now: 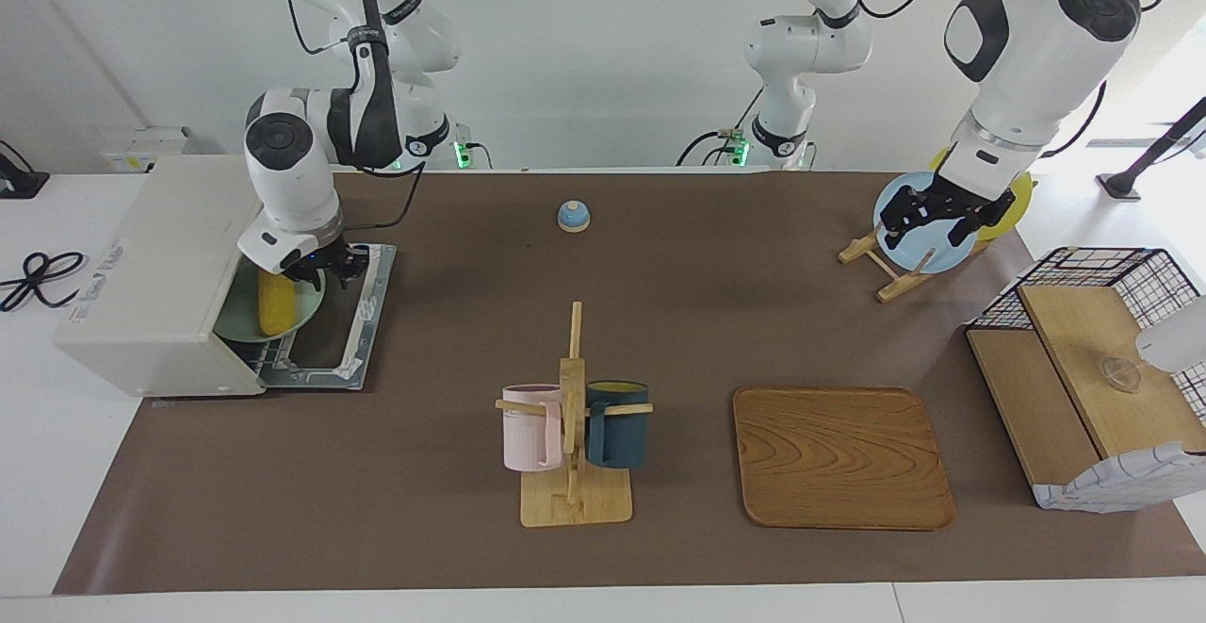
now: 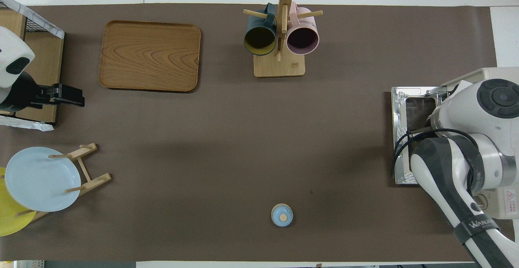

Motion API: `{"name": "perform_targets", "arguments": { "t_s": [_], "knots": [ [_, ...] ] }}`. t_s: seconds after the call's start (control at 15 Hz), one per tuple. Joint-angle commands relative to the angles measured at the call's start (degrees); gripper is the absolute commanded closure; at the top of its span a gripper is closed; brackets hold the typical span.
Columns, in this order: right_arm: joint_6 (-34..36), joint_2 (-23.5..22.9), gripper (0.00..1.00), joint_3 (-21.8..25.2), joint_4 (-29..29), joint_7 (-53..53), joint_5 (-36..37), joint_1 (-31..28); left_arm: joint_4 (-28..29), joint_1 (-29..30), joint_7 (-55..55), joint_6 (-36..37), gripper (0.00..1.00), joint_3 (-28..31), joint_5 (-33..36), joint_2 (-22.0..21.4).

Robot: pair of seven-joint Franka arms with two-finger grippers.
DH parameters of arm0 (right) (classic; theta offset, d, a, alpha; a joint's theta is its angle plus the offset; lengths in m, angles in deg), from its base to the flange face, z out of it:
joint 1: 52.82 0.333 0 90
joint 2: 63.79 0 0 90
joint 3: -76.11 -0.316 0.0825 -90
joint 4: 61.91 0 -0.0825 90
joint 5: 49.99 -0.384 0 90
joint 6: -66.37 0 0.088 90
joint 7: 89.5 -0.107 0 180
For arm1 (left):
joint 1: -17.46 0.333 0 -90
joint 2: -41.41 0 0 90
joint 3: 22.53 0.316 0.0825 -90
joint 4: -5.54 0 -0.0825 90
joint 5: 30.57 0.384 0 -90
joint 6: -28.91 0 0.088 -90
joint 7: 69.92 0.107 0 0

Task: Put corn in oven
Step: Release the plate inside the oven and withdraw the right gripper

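Observation:
The yellow corn [image 1: 276,305] lies on a pale green plate [image 1: 306,307] on the wire rack in the mouth of the off-white oven [image 1: 160,265]. The oven's door [image 1: 349,321] is folded down flat on the table. My right gripper [image 1: 320,271] hangs just over the plate's rim, beside the corn's upper end. I cannot tell whether it touches either. In the overhead view the right arm [image 2: 478,138] covers the corn and plate; only the door [image 2: 399,138] and oven top [image 2: 482,75] show. My left gripper [image 1: 933,216] waits in the air at the left arm's end.
A blue plate [image 1: 909,237] and a yellow plate stand in a wooden rack below the left gripper. A wire-and-wood basket [image 1: 1093,368], a wooden tray [image 1: 839,458], a mug stand with pink and dark blue mugs [image 1: 573,425] and a small blue bell [image 1: 573,216] stand on the brown mat.

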Motion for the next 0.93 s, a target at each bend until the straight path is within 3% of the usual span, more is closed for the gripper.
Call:
{"name": "perform_targets", "arguments": {
  "t_s": [0.0,0.07,0.33,0.87],
  "knots": [
    [2.1,0.6,0.92,-0.3,0.5,-3.3,-1.2,3.0,0.0,0.3,0.0,0.8,0.00,-0.2,0.9,-0.8],
    [3.8,0.6,1.00,-0.3,1.6,-4.2,-1.2,4.0,0.0,0.3,0.0,0.7,0.00,-0.2,0.9,-0.8],
    [7.6,0.5,1.00,-0.3,2.8,-6.8,-1.3,7.1,0.0,0.6,0.0,0.7,0.00,-0.1,0.9,-0.8],
    [-0.6,0.5,1.00,-0.3,-4.4,-9.0,-6.3,6.6,0.0,0.7,0.0,0.7,0.00,-0.1,0.9,-0.8]
  ]
}}
